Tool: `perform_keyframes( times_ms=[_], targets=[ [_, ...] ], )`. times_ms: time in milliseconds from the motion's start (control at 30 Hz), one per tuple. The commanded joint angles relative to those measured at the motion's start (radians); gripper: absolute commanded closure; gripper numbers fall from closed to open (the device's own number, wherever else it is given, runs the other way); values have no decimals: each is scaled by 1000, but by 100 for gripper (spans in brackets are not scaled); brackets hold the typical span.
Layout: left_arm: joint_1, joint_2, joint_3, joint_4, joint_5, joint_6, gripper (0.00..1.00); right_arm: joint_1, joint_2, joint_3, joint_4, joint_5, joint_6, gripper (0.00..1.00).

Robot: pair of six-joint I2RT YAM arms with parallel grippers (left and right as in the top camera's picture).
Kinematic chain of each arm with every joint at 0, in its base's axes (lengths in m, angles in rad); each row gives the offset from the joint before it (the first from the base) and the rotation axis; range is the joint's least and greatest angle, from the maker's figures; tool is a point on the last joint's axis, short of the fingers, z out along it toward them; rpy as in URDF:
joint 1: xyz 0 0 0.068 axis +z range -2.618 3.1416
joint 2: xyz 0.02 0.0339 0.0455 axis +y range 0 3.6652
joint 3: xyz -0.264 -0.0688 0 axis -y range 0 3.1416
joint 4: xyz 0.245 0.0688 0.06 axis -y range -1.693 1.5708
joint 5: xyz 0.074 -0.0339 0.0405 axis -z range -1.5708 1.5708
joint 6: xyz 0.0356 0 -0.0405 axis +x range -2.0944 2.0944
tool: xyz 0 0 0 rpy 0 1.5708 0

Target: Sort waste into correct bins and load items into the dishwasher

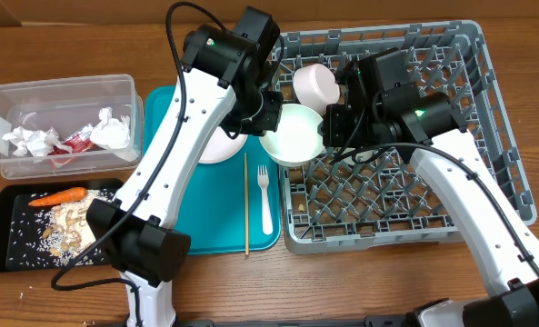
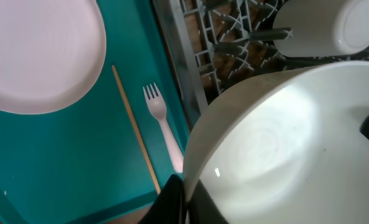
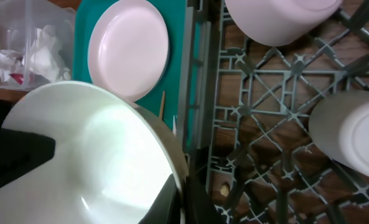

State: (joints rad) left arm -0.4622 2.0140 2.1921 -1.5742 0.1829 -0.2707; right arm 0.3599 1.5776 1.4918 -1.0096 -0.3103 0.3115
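A pale bowl hangs over the left edge of the grey dish rack, open side up. My left gripper is shut on its left rim, seen in the left wrist view. My right gripper is shut on its right rim, seen in the right wrist view. A second bowl lies upside down in the rack. A small white cup stands upside down in the rack. The pink plate and white fork lie on the teal tray.
A thin wooden stick lies beside the fork. The clear tub at left holds crumpled napkins and a red packet. The black tray holds a carrot, beige scraps and rice.
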Motion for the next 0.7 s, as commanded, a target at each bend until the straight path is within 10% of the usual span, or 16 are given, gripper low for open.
perform_keyframes(
  times_ms=[0,167,667],
  targets=[
    [22,-29,19,0,-2,28,66,-2,-11,6,18,-23,-21,96],
    [83,-29,20,-3,69,34,38,-2,-11,7,-11,162,8,96],
    [401,-102,195,-23,465,201,25,17,-140,106,-282,704,186,96]
  ],
)
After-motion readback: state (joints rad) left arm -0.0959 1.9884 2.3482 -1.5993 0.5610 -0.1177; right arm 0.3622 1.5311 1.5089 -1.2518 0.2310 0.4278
